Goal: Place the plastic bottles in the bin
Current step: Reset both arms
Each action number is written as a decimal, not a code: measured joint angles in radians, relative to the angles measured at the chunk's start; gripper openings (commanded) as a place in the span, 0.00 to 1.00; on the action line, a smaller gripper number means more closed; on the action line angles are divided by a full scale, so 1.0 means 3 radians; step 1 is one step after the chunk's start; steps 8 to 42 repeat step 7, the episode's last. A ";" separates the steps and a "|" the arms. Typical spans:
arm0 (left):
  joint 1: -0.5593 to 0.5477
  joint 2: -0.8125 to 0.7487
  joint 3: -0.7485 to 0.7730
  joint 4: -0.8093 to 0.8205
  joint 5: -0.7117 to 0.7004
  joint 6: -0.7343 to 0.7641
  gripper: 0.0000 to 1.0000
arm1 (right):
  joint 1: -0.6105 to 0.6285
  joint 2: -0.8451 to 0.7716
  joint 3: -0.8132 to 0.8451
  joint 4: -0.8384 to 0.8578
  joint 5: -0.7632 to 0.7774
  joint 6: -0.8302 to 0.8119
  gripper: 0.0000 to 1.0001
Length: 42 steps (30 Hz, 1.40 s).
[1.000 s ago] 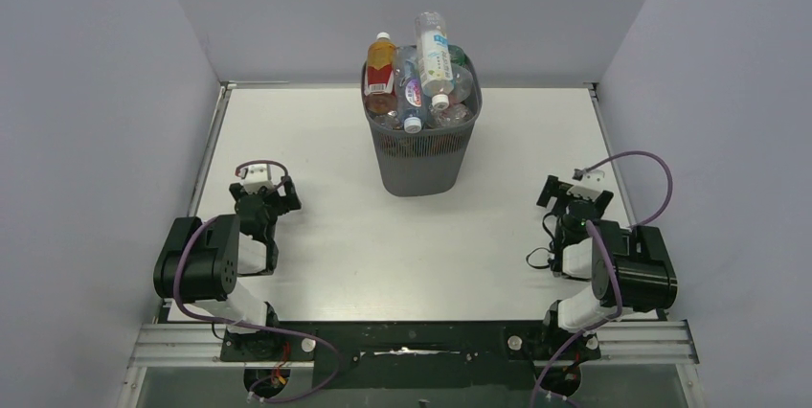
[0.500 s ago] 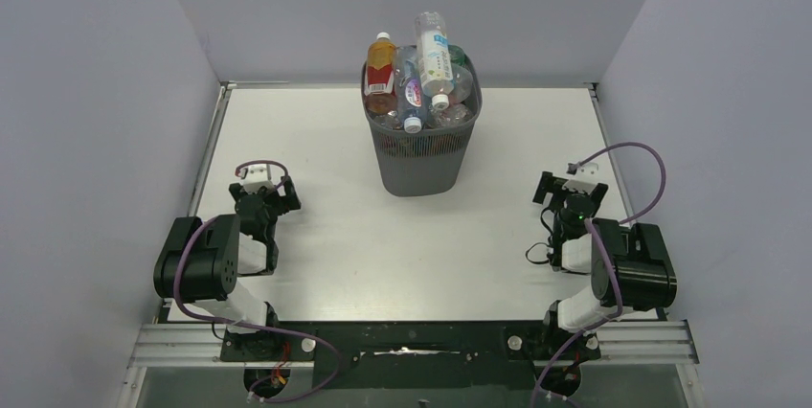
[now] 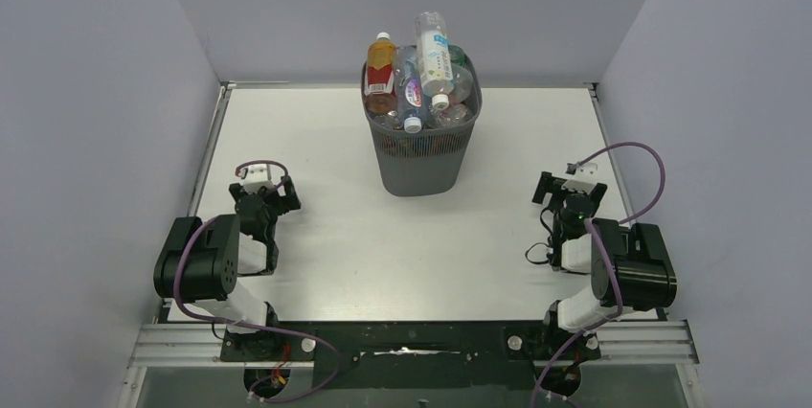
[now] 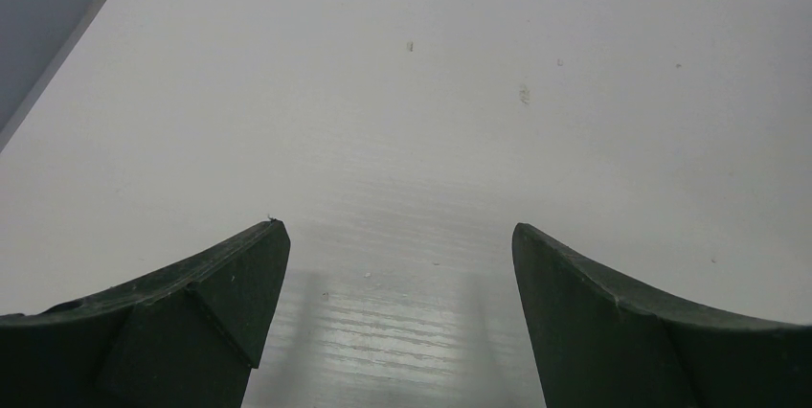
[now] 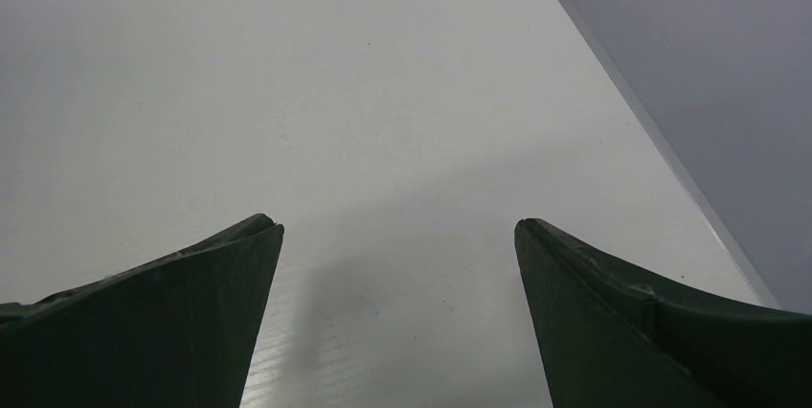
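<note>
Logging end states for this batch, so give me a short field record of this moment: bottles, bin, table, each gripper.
bottles: plastic bottles heaped in the bin, several sticking up above its rim
bin position: upright, far middle of the table
loose bottles: none seen in any view
left gripper: open, holding nothing, low over the table surface
right gripper: open, holding nothing, low over the table surface
task status: looks done
</note>
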 measured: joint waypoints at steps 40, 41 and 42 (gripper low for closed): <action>0.0000 0.0000 0.0000 0.0000 0.0001 0.0001 0.88 | 0.0001 0.0000 0.0000 -0.0010 -0.0009 0.0000 0.98; 0.0000 0.0000 0.0000 0.0000 0.0001 0.0001 0.88 | 0.0001 0.0000 0.0000 -0.0010 -0.0009 0.0000 0.98; 0.0000 0.0000 0.0000 0.0000 0.0001 0.0001 0.88 | 0.0001 0.0000 0.0000 -0.0010 -0.0009 0.0000 0.98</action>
